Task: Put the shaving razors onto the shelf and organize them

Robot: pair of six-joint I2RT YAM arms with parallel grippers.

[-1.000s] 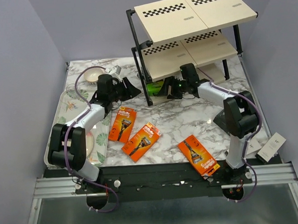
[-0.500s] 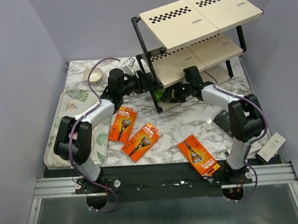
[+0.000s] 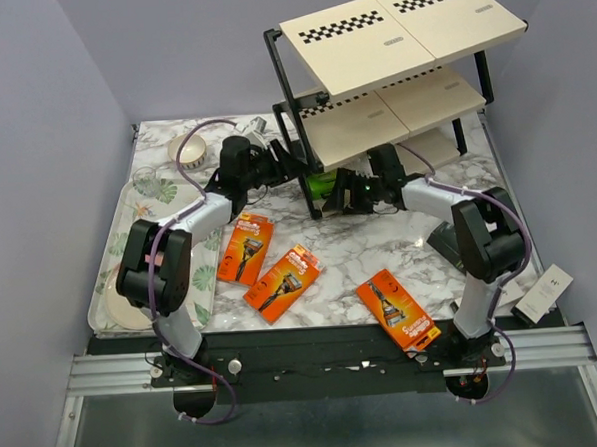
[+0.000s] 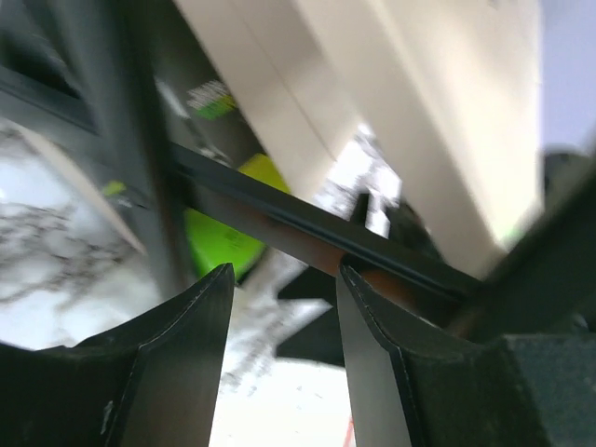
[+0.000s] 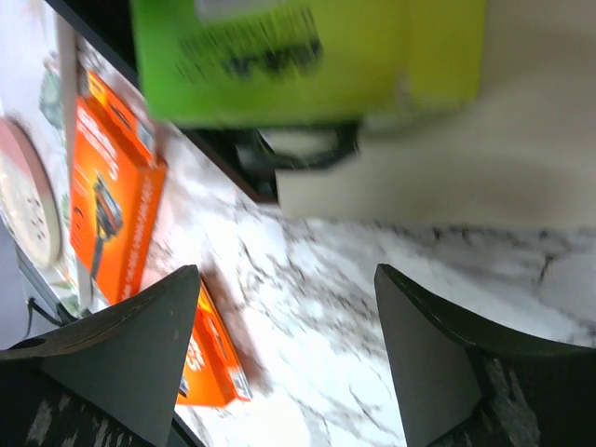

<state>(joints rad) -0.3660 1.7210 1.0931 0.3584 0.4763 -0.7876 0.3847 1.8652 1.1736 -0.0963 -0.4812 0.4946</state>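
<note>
The shelf [image 3: 398,28] stands skewed at the back right. A black pack with a lime-green end [image 3: 325,183] lies on its bottom tier. My left gripper [image 3: 288,167] is open and empty at the shelf's front left leg; in the left wrist view [image 4: 284,270] a black frame bar [image 4: 307,223] crosses just above its fingertips. My right gripper [image 3: 345,193] is open and empty just in front of the green pack [image 5: 307,56]. Three orange razor packs [image 3: 244,248] [image 3: 285,281] [image 3: 397,310] lie on the marble. A white box [image 3: 542,293] lies off the table's right edge.
A floral tray [image 3: 129,232] with a plate lies along the left edge. A small bowl [image 3: 187,149] and a glass [image 3: 146,178] stand at the back left. A black stand [image 3: 445,241] sits beside the right arm. Walls close in on both sides.
The shelf has shifted right and turned. My left gripper has moved right up to its front left leg. My right gripper has stayed by the green pack.
</note>
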